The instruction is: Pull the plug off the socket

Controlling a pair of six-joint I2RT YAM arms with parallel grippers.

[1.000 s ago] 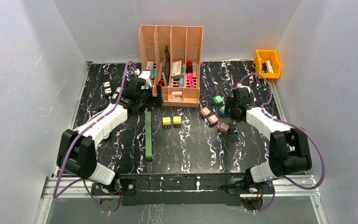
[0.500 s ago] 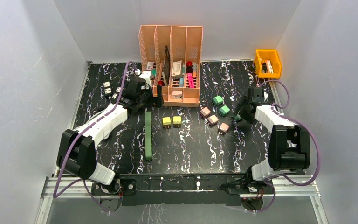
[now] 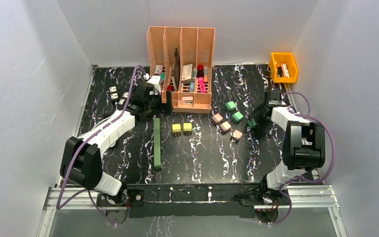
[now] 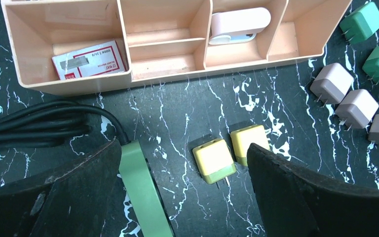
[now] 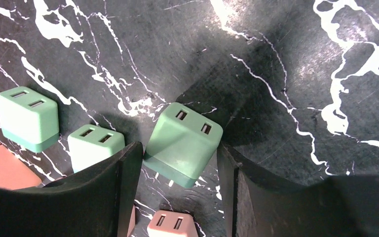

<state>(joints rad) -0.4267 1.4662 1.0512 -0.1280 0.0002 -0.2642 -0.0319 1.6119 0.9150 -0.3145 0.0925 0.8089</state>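
Nearby, peach organizer (image 4: 177, 77) holds packet (image 4: 90, 59) and white case (image 4: 239, 24); left jaws spread; right jaws flank green plug (image 5: 182, 143), grip unclear.

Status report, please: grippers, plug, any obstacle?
Left gripper open, holding nothing. Right gripper around green plug, grip unclear. Second green plug close beside it.

Black marbled desk (image 3: 197, 158) — peach organizer (image 3: 191, 109) far ctr, white power strip (image 3: 113, 92) far left, green bar (image 3: 157, 143) left of ctr, 2 yellow plugs (image 3: 176, 129) mid — pink plugs (image 3: 225, 127) & green plugs (image 3: 237, 116) to the right.
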